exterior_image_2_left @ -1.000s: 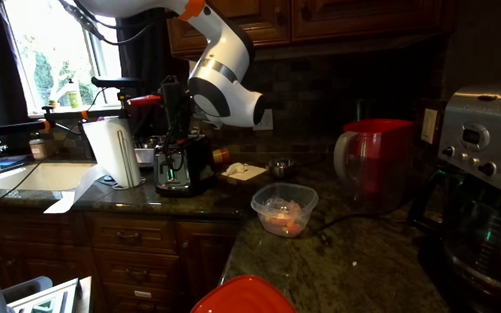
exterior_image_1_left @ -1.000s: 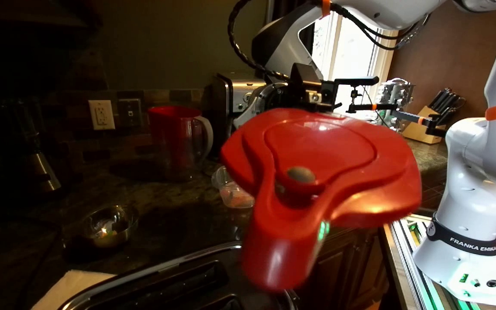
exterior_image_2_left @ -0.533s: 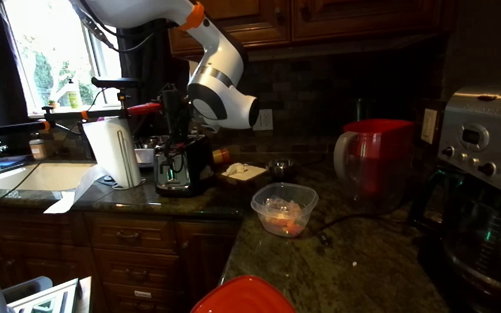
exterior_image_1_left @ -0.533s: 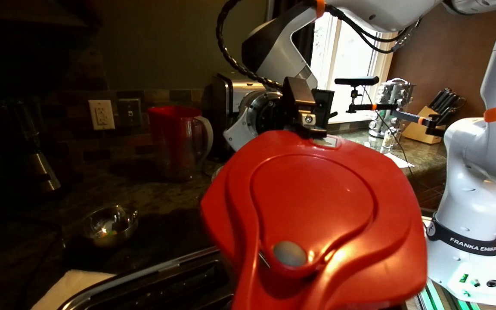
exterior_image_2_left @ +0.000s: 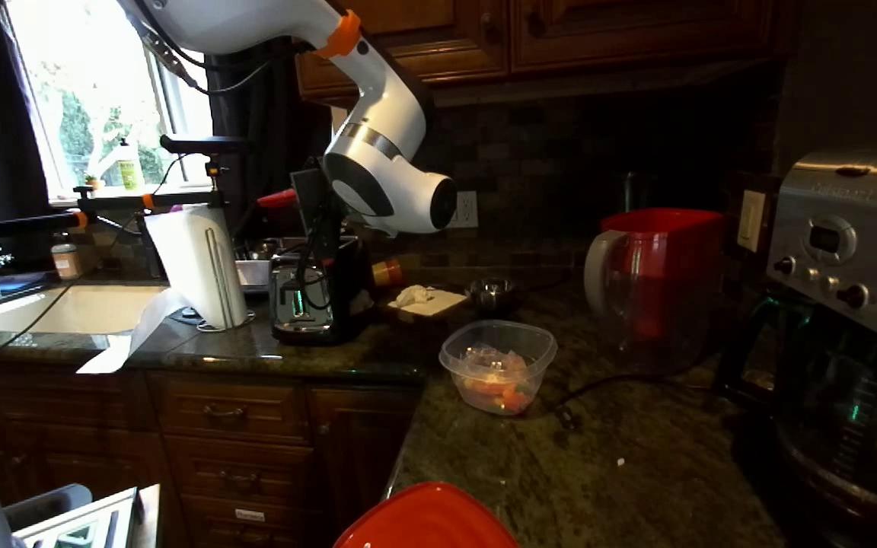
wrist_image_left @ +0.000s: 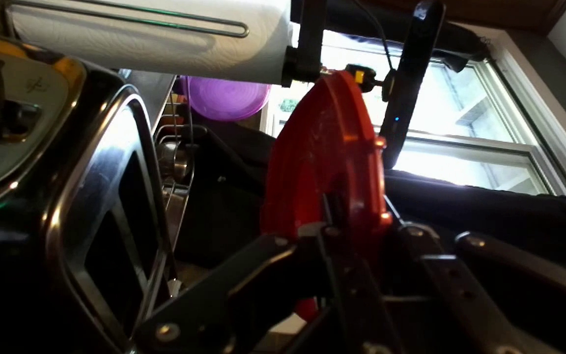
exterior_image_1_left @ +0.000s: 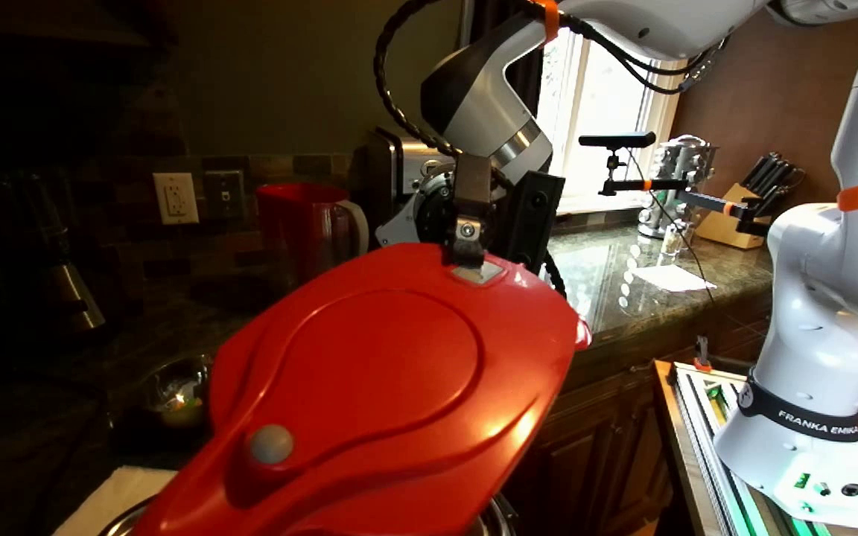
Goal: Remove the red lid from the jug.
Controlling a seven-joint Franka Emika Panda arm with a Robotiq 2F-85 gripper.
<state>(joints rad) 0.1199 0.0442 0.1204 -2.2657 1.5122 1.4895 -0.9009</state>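
A flat red plastic lid with a narrowing spout end is hanging higher than the black-and-chrome toaster, and the dark metal gripper is grasping it at the rim of its broad end, pinching from both sides. In an exterior view, where its round grey button is showing, the lid is tilting its top face toward the camera; its long axis is slanting from the gripper to the lower left, the spout end pointing down across the toaster and running out of the picture. The wrist view is giving the lid nearly edge-on beside the toaster, while in an exterior view just a red sliver of it is peeping out above the toaster. A tall red jug with a translucent lower body and pale handle is standing well apart from the toaster in both exterior views, its base fading into shadow. In an exterior view alone, a clear plastic tub is sitting nearer the camera than the toaster, and a glossy red thing, its kind not showing, is being cut off by the bottom edge.
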